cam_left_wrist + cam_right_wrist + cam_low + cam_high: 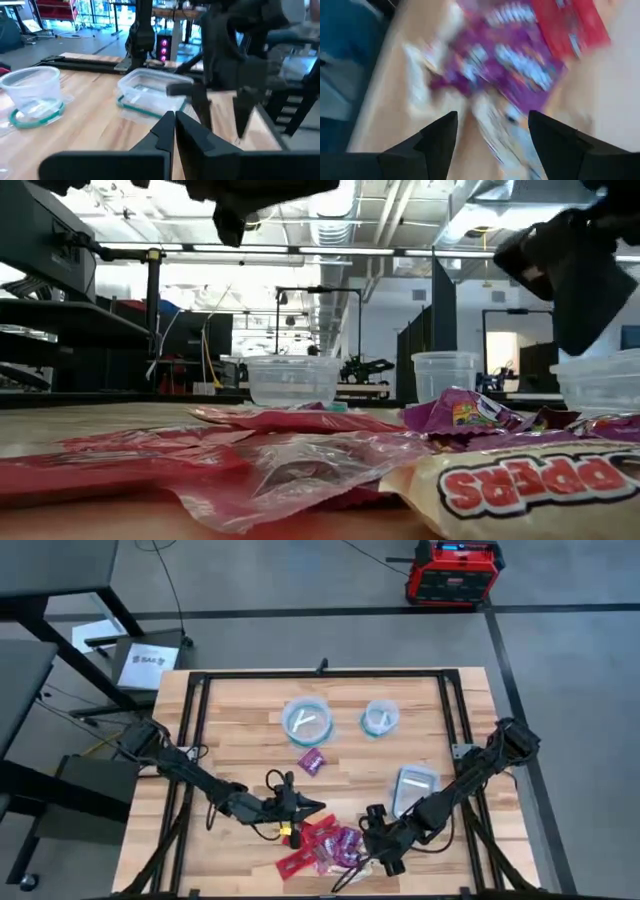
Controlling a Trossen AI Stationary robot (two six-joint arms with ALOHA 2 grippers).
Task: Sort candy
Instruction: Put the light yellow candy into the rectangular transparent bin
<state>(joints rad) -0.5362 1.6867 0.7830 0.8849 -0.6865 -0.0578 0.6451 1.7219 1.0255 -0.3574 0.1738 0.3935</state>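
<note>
Crinkly foil-wrapped candy (300, 465) heaps beneath the spread-fingered right gripper (492, 131).

Around the heap of red, purple and whitish wrapped candy (322, 845) at the table's near edge, both dark arms crowd in from either side, the clear rectangular tub (415, 786) stands close behind on the right, and bare wooden tabletop (240, 755) lies open behind on the left.

The heap of small flat wrapped candy (322, 845) lies between the left gripper (318, 806) and the right gripper (370, 852). Two clear round bowls (308, 721) stand well beyond both. The clear rectangular tub (415, 786) sits near the right gripper, behind it.
</note>
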